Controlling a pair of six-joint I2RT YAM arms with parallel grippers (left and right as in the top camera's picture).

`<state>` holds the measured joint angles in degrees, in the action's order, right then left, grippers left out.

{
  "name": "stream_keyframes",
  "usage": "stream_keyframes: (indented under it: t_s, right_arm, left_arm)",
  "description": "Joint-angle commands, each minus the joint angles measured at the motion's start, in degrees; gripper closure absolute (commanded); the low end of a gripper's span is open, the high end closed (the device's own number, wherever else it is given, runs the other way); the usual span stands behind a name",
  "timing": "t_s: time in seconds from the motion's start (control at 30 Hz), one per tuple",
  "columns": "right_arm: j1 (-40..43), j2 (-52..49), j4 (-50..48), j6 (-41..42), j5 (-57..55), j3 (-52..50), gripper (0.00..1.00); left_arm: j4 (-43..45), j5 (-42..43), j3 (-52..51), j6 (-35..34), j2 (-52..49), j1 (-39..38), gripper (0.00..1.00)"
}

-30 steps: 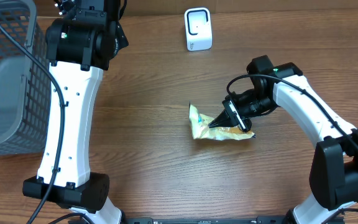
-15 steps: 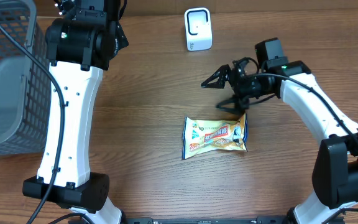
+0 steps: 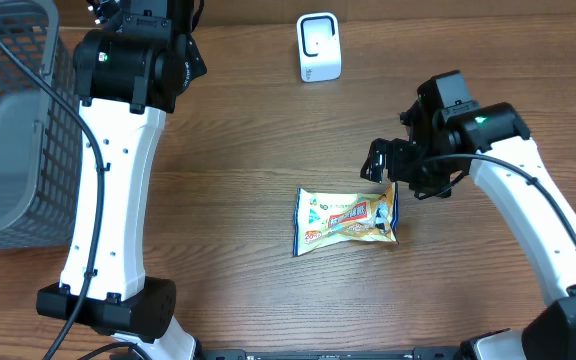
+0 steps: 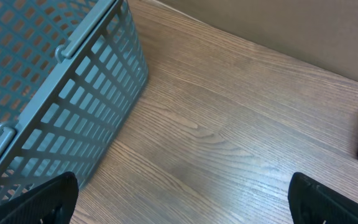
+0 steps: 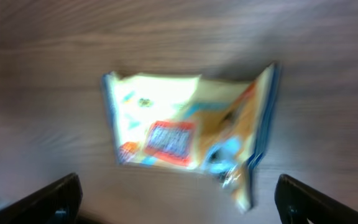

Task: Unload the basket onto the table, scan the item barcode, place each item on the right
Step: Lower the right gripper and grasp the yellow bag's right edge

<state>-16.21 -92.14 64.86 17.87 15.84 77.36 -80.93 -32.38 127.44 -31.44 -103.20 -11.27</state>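
L end effector (image 4: 182,199) open; R end effector (image 5: 179,200) open.

The wooden desk (image 3: 238,150) bears a yellow snack packet (image 3: 346,220) lying flat near its middle, a white scanner (image 3: 319,47) standing farther back, and a grey mesh basket (image 3: 8,130) at the left.

Mock shop checkout w/ scanner (image 3: 319,46) & basket (image 3: 8,120) on wood tbl (image 3: 228,200).

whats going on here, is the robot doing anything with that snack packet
The right gripper hangs over the snack packet with its jaws open, holding nothing. The packet lies flat on the table. The left gripper, also open, is beside the grey basket. The white scanner stands at the far edge, well apart from the packet.
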Motion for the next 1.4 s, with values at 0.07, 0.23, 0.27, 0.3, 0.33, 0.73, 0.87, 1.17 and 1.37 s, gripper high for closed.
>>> stream_keyframes:
  t_s: [0.07,0.23,0.27,0.3,0.33,0.73,0.87,1.17,1.37]
  right_arm:
    - [-3.3,-1.3,-11.8,-9.3,-8.5,-10.0,0.0]
    - [-1.8,-1.3,-20.3,-5.1,-2.2,-18.7,0.0]
    - [-1.4,-1.3,-21.2,-4.6,-1.7,-19.9,0.0]
    - [-1.1,-1.3,-21.7,-4.6,-0.9,-20.7,0.0]
    - [-1.1,-1.3,-21.9,-4.6,0.6,-21.2,0.0]
    - [-1.2,-2.6,-22.2,-2.8,18.3,-22.8,0.0]
    - [-1.1,-6.9,-26.0,0.2,18.9,-25.8,0.0]
    - [-1.1,-15.3,-39.9,-0.2,33.8,-28.8,0.34]
    - [-0.4,-15.2,-40.0,-0.3,32.7,-28.6,0.87]
  left_arm:
    - [0.2,-0.6,0.5,-0.9,-0.6,-0.4,0.0]
    - [0.2,-0.6,0.5,-0.9,-0.6,-0.4,0.0]
    - [0.2,-0.6,0.5,-0.9,-0.6,-0.4,0.0]
    - [0.2,-0.6,0.5,-0.9,-0.6,-0.4,0.0]
    - [0.2,-0.6,0.5,-0.9,-0.6,-0.4,0.0]
    - [0.2,-0.6,0.5,-0.9,-0.6,-0.4,0.0]
    - [0.2,-0.6,0.5,-0.9,-0.6,-0.4,0.0]
    - [0.2,-0.6,0.5,-0.9,-0.6,-0.4,0.0]
    - [0.2,-0.6,0.5,-0.9,-0.6,-0.4,0.0]
